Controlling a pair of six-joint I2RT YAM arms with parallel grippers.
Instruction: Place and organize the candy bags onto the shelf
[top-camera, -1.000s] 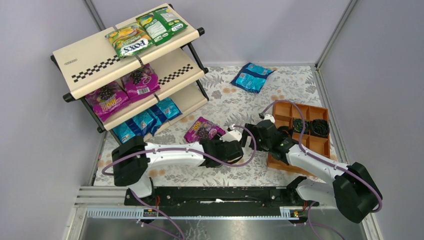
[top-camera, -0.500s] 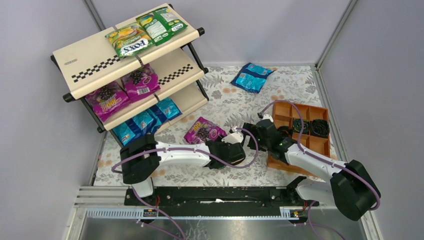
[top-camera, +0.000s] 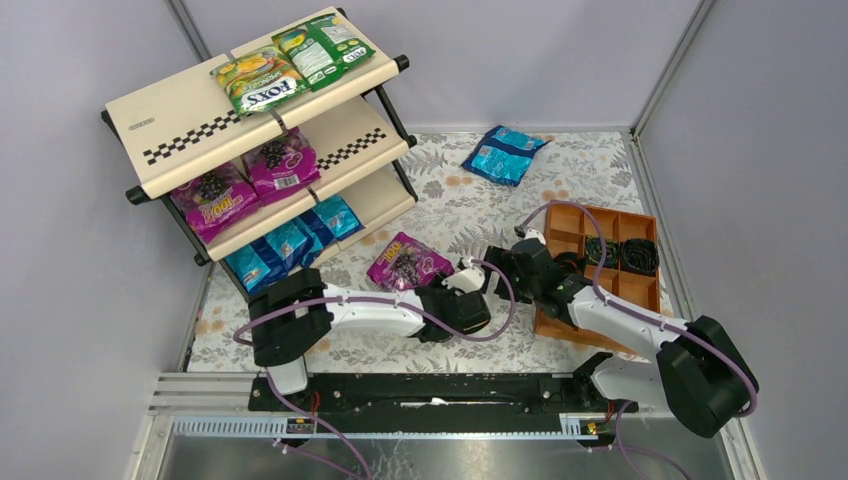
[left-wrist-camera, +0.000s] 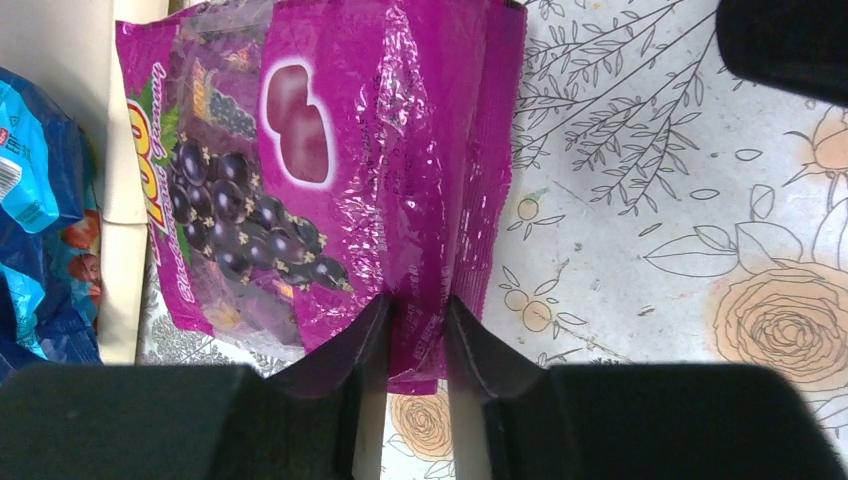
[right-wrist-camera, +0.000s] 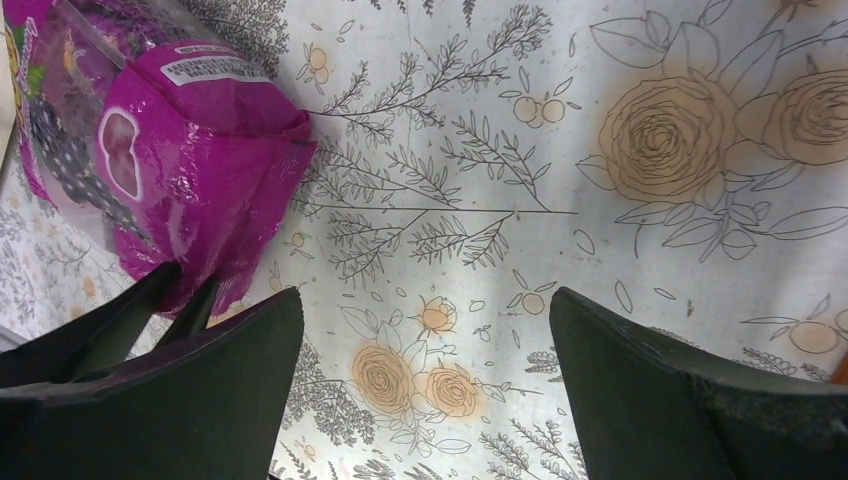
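Note:
A magenta candy bag with dark berries lies on the floral cloth in front of the shelf. My left gripper is shut on its near sealed edge. The bag also shows in the right wrist view. My right gripper is open and empty, just right of the bag, its jaws wide apart over the cloth. The shelf holds two green-yellow bags on top, two magenta bags in the middle and blue bags on the lowest board. A loose blue bag lies at the back.
An orange-brown compartment tray with black coiled items stands at the right, under my right arm. Grey walls close in the cloth on three sides. A metal rail runs along the near edge.
My left gripper has moved slightly down at the magenta bag and now grips its edge. The right gripper has shifted slightly left. The bag has hardly moved.

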